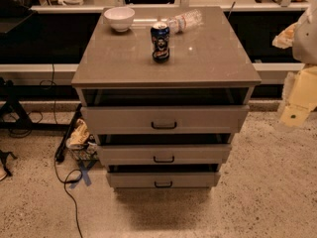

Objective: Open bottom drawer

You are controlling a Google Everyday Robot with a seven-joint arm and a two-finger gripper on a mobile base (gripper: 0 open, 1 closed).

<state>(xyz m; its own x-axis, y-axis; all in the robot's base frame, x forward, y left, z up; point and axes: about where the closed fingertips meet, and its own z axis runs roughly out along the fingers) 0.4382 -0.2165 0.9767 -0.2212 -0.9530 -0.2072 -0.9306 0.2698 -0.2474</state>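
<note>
The bottom drawer, lowest of three beneath the counter, is probably rigid and free-sliding, best gripped at its small black handle; the hand hangs far right, well apart, fully open.

Gripper off the cabinet's right side: matt cream plastic look. Left of it, cabinet top: smooth grey-brown, semi-gloss, catches light spots. Bottom drawer, lower left of the claw: flat matt grey-beige front, black bar handle. Up-left: can is glossy printed metal, bowl smooth white, bottle clear plastic. Floor below: speckled, matt.
</note>
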